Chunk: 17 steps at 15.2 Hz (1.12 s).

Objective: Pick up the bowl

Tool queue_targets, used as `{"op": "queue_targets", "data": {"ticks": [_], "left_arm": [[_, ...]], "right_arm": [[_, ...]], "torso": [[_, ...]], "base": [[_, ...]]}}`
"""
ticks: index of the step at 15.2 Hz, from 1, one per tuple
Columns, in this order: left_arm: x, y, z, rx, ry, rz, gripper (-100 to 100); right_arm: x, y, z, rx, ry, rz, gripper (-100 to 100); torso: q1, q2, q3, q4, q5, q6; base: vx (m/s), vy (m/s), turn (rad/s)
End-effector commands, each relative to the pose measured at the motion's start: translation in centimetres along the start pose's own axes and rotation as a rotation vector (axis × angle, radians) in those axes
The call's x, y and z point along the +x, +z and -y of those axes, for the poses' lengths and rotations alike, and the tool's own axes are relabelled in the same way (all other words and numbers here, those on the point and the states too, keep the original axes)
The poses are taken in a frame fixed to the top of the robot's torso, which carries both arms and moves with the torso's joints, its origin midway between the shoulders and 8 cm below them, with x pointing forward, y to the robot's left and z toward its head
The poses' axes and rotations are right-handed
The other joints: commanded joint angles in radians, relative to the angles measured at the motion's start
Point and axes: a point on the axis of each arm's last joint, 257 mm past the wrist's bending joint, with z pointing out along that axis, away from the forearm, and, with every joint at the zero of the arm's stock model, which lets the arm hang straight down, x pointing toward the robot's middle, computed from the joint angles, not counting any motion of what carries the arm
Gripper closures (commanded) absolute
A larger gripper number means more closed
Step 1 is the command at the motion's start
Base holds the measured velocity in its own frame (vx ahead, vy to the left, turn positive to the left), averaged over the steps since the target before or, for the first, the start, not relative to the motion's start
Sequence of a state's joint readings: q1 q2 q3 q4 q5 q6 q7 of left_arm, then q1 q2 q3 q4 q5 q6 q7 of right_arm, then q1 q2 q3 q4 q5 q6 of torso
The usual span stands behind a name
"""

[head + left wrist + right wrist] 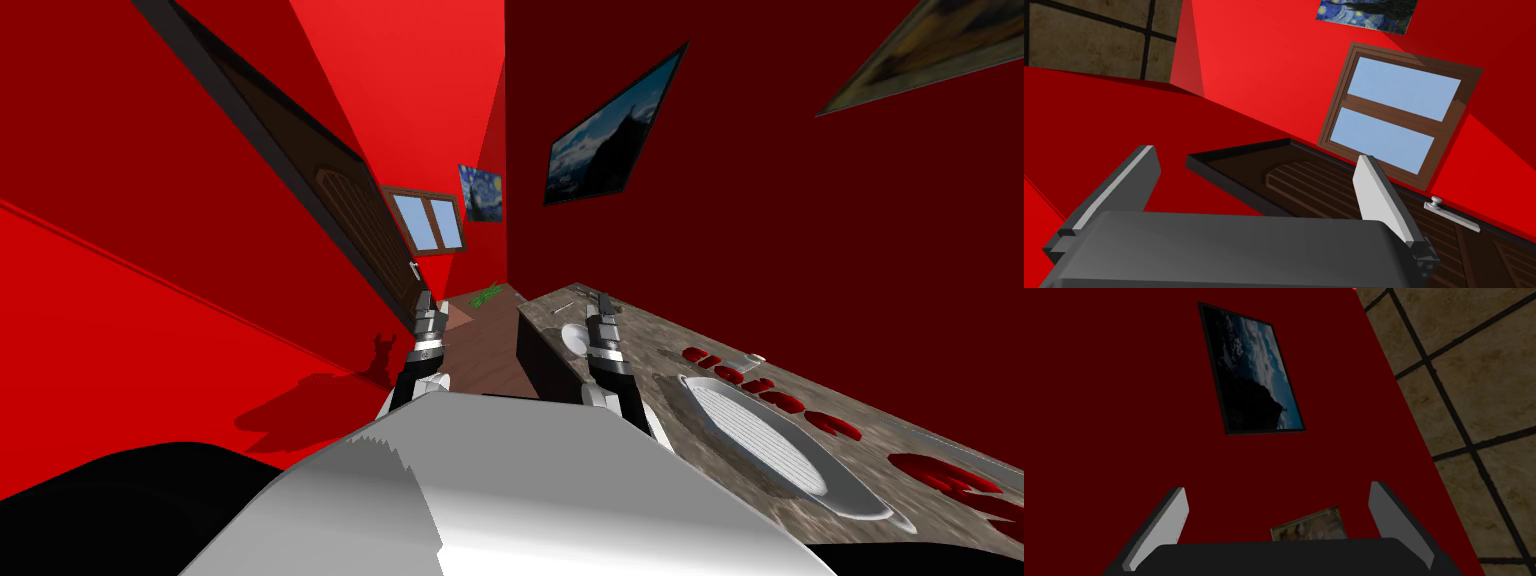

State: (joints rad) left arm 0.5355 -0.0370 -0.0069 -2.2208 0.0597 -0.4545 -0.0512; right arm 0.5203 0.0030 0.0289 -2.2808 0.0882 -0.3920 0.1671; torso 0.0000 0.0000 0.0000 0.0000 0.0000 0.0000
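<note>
right claw [604, 300] open, empty | bowl [574, 338] just beside it on counter [655, 345] | left claw [425, 299] open, empty

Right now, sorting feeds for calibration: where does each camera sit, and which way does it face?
Head: on the head, facing along the room past the counter and bowl; left gripper and right gripper show small.
Left wrist: on that hand, facing the door and window; open fingers.
Right wrist: on that hand, facing a framed picture; open fingers.
Shared: head and left wrist see the window.
</note>
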Motion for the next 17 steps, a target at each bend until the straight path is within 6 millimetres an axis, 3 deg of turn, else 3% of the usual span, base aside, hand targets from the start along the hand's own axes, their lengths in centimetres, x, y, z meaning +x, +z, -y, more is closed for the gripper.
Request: {"op": "queue_targets", "data": {"ticks": [1, 10, 13, 14, 16, 17], "left_arm": [[0.0, 0.0, 0.0, 0.0, 0.0, 0.0, 0], [0.0, 0.0, 0.0, 0.0, 0.0, 0.0, 0], [0.0, 0.0, 0.0, 0.0, 0.0, 0.0, 0], [0.0, 0.0, 0.0, 0.0, 0.0, 0.0, 0], [0.0, 0.0, 0.0, 0.0, 0.0, 0.0, 0], [0.0, 0.0, 0.0, 0.0, 0.0, 0.0, 0]], "right_arm": [[0.3, -0.4, 0.7, 0.012, -0.029, -0.035, -100], [0.2, -3.6, 6.0, 0.125, -0.2, -0.187, -100], [-0.6, -5.8, 9.1, 0.198, -0.295, -0.26, -100], [-0.6, -5.8, 9.1, 0.198, -0.295, -0.26, -100], [-2.1, -8.6, 12.4, 0.283, -0.394, -0.327, -100], [-2.1, -8.6, 12.4, 0.28, -0.4, -0.338, -100]], "torso": [[0.0, 0.0, 0.0, 0.0, 0.0, 0.0], [0.005, 0.0, 0.0, 0.0, 0.001, 0.0], [0.005, 0.0, 0.0, 0.0, 0.001, 0.0], [0.005, 0.0, 0.0, 0.0, 0.001, 0.0], [0.006, 0.0, 0.0, 0.0, 0.001, 0.0], [0.007, 0.0, 0.0, 0.0, 0.001, 0.0]], "base": [[0.001, 0.013, 0.008], [-0.004, 0.062, 0.013], [0.006, 0.073, 0.02], [-0.004, 0.078, 0.017], [0.005, 0.101, 0.035], [0.006, 0.115, 0.025]]}}
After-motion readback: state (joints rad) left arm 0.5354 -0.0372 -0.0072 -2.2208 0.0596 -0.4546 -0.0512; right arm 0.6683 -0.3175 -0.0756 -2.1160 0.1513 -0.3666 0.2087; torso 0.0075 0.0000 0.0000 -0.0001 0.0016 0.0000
